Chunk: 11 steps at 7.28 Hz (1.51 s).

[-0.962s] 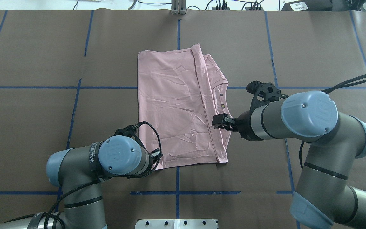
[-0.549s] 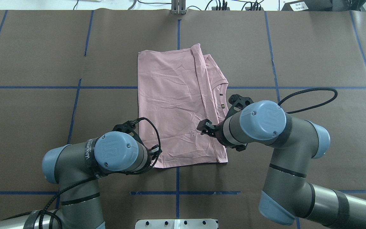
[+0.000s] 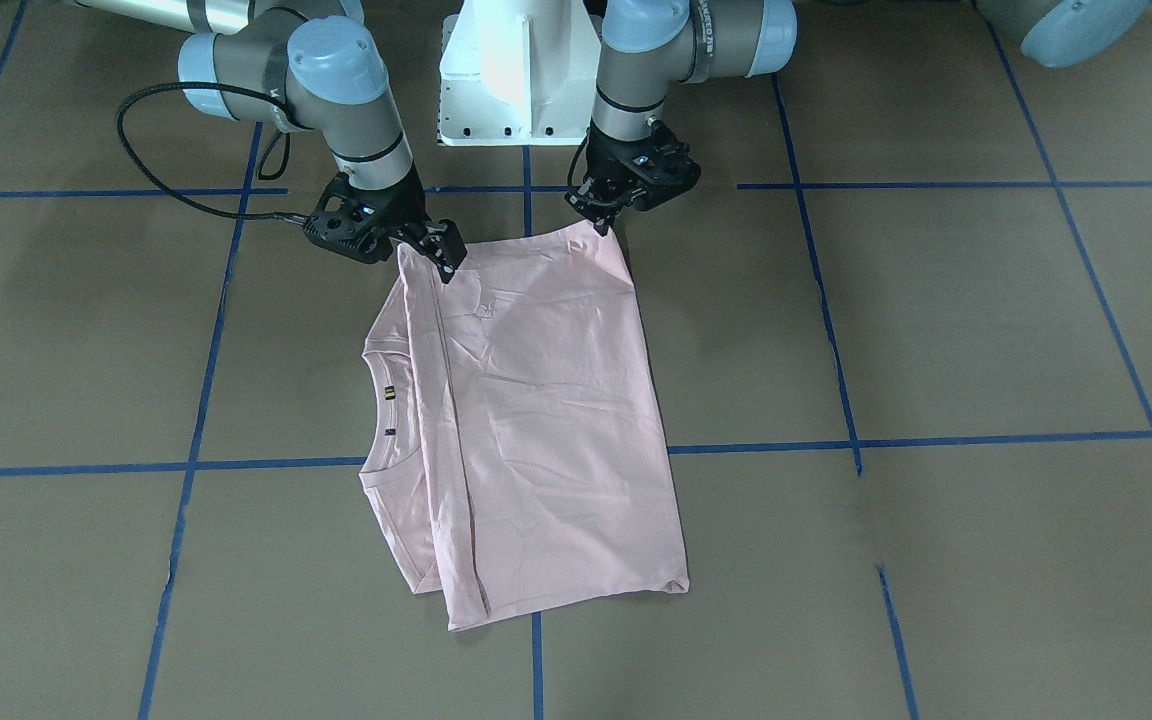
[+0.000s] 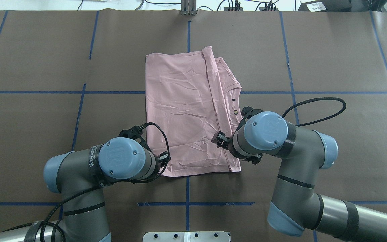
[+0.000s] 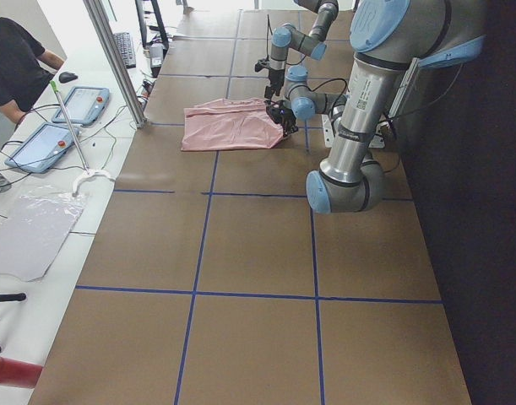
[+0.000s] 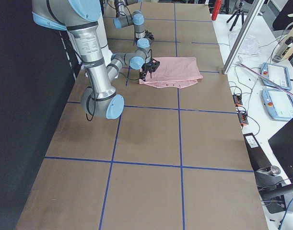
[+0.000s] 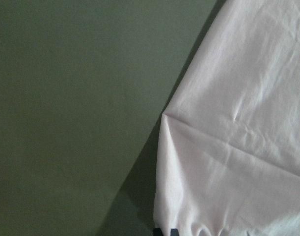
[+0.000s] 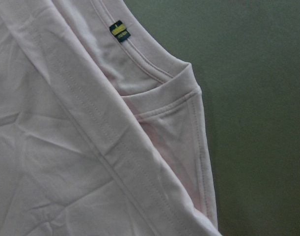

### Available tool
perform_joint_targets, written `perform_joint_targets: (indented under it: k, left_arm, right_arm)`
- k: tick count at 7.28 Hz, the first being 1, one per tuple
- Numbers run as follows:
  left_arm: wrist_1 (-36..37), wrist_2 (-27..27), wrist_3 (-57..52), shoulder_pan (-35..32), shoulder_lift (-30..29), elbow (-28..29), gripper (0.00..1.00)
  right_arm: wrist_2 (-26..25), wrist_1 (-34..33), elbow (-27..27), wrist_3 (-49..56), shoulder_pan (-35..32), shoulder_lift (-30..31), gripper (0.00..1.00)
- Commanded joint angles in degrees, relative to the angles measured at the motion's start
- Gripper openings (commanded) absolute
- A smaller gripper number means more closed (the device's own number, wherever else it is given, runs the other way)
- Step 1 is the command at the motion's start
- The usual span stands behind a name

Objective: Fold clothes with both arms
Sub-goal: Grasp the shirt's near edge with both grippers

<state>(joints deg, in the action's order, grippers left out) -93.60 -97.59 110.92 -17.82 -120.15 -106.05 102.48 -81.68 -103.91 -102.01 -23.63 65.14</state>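
From the front, the shirt (image 3: 536,420) lies flat mid-bench (image 3: 936,320) as a rough rectangle. One fold looks done: a stitched edge is laid over the body and stops just short of the collar (image 3: 381,400) on the robot's right. The left gripper (image 3: 603,226) sits at the near left corner and looks clamped on it. The right gripper (image 3: 441,255) hangs just over the near right corner, jaws apart, holding nothing. I judge that a second fold, near end over to far end, is left to do once that corner is gripped. Overhead, the left wrist hides its gripper. The right arm's cable (image 4: 328,101) loops beside the cloth, and blue tape lines (image 4: 188,30) cross the bench. The likeliest hindrance is the loose top layer slipping when lifted. The left side view shows a person (image 5: 13,59) and pendants (image 5: 80,103) on a side table, well apart. In the left wrist view the cloth puckers at the bottom edge, which fits a grip. The right wrist view shows the collar's label (image 8: 120,31) and no fingers.
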Motion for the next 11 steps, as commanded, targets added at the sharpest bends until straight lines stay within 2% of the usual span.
perform_joint_targets:
  k: [1, 5, 7, 8, 9, 10, 11]
  left_arm:
    - [0.0, -0.1, -0.2, 0.0, 0.0, 0.0, 0.0]
    - [0.0, -0.1, -0.2, 0.0, 0.0, 0.0, 0.0]
    - [0.0, -0.1, -0.2, 0.0, 0.0, 0.0, 0.0]
    - [0.0, -0.1, -0.2, 0.0, 0.0, 0.1, 0.0]
    - [0.0, -0.1, -0.2, 0.0, 0.0, 0.1, 0.0]
    - [0.0, -0.1, -0.2, 0.1, 0.0, 0.1, 0.0]
    - [0.0, -0.1, -0.2, 0.1, 0.0, 0.1, 0.0]
  right_arm:
    - [0.0, 0.3, 1.8, 0.1, 0.8, 0.0, 1.0]
    - [-0.1, 0.5, 3.6, 0.5, 1.3, 0.0, 0.99]
    - [-0.1, 0.5, 3.2, 0.2, 1.3, -0.2, 0.59]
    - [-0.1, 0.5, 3.2, 0.2, 1.3, -0.1, 0.48]
    - [-0.2, 0.5, 3.0, 0.7, 1.3, -0.1, 0.2]
    - [-0.2, 0.5, 2.8, 0.8, 1.3, -0.1, 0.0]
    - [-0.2, 0.4, 2.6, 0.8, 1.3, -0.3, 0.0]
